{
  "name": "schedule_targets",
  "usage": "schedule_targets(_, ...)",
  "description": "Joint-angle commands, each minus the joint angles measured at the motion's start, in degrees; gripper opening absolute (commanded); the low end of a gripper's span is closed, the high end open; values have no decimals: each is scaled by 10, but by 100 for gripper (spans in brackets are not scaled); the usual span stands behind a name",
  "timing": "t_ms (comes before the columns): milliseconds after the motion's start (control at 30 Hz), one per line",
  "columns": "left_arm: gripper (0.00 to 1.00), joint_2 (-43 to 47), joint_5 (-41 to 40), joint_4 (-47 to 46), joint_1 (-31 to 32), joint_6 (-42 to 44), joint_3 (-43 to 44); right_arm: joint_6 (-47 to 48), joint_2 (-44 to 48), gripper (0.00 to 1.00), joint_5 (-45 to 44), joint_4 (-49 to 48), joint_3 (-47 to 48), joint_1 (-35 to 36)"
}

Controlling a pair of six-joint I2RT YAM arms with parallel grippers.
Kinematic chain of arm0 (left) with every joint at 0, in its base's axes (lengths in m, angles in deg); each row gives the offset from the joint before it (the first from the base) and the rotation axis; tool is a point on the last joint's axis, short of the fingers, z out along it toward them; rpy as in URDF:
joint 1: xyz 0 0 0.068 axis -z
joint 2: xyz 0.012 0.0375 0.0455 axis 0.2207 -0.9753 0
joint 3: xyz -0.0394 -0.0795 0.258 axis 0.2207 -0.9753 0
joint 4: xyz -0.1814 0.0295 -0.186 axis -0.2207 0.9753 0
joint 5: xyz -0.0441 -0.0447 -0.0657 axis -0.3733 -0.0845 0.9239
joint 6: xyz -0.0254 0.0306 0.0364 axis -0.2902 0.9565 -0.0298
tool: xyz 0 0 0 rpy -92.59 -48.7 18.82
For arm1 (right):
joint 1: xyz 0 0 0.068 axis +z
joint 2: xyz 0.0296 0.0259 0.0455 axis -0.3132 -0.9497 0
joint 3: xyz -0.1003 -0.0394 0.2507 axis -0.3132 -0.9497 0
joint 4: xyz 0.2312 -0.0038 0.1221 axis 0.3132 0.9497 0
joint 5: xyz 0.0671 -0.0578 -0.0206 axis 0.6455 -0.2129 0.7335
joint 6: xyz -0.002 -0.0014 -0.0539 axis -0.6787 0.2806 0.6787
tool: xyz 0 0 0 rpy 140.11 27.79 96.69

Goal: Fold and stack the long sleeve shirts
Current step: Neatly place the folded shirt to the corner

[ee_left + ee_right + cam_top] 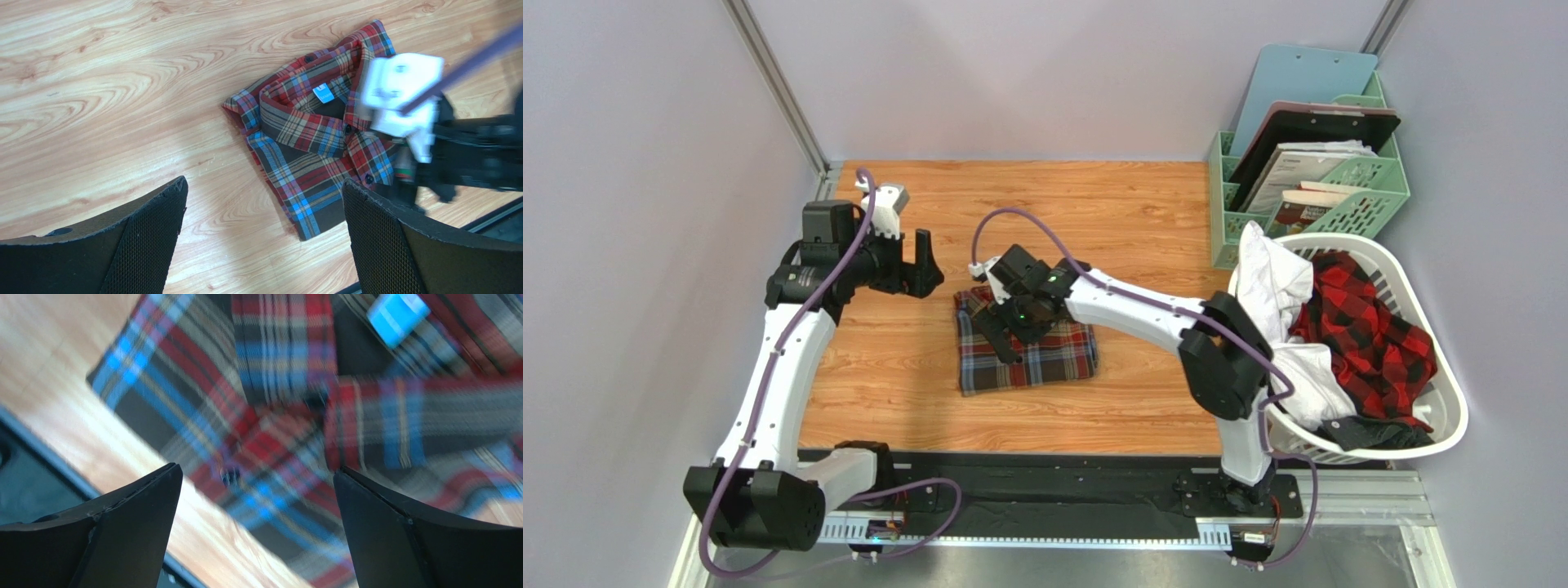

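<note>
A red, blue and dark grey tartan long sleeve shirt lies folded into a neat rectangle on the wooden table, collar up. My right gripper hovers open just above its left part; in the right wrist view the plaid fills the gap between the open jaws, blurred. My left gripper stands open to the left of the shirt, off the cloth, with bare wood and part of the shirt showing between its fingers. A red-and-black check shirt lies crumpled in the laundry basket at the right.
The white laundry basket at the right table edge also holds white cloth and a dark garment. A green file organiser with folders stands at the back right. Grey walls close in the left and back sides.
</note>
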Motion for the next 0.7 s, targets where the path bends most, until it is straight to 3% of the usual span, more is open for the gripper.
schedule_targets(0, 99, 35, 1, 7, -17, -8, -18, -55, -59, 100, -81, 10, 58, 20)
schedule_targets(133, 99, 41, -5, 8, -19, -3, -17, -67, -129, 100, -117, 25, 75, 5)
schedule_targets(333, 99, 19, -10, 5, -25, 20, -4, -31, -121, 100, -97, 27, 21, -117)
schedule_targets(667, 99, -21, 31, 14, -43, 63, 24, 172, -105, 100, -10, 48, 10, -316)
